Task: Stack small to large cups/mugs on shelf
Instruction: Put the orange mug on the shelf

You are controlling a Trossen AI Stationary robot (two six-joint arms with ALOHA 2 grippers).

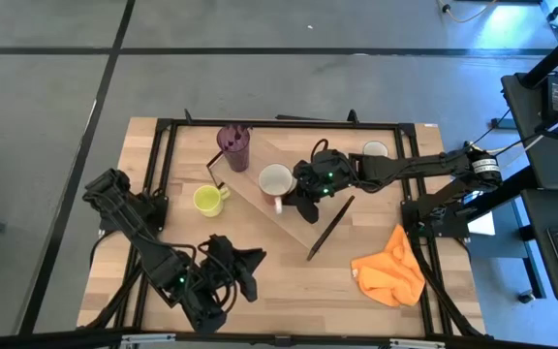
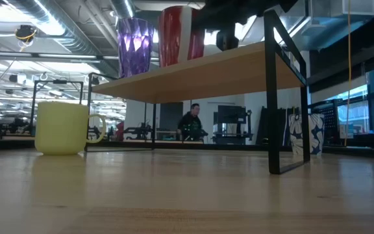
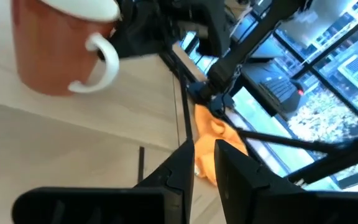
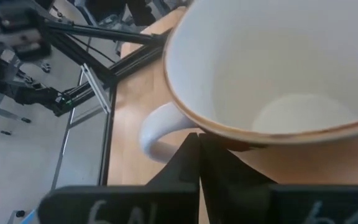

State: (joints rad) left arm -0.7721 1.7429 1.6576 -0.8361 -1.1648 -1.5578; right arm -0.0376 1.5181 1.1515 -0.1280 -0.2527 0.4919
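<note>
Right tool (image 1: 303, 191) closed just beside brownish white-lined mug (image 1: 275, 180) on light-wood shelf plank (image 1: 303, 218) — no grip; dark purple tumbler (image 1: 232, 146) beyond. Left tool (image 1: 252, 269) closed, empty, well apart.

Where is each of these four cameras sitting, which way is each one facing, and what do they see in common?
High view: above the table, looking straight down on the shelf; both arms show.
Low view: at tabletop height, level under the shelf toward the room; no arm shows clearly.
Left wrist view: on the left arm, looking past its left gripper across the table.
Right wrist view: on the right arm, right gripper close against the brownish mug.
Shared: all four show the brownish mug.
</note>
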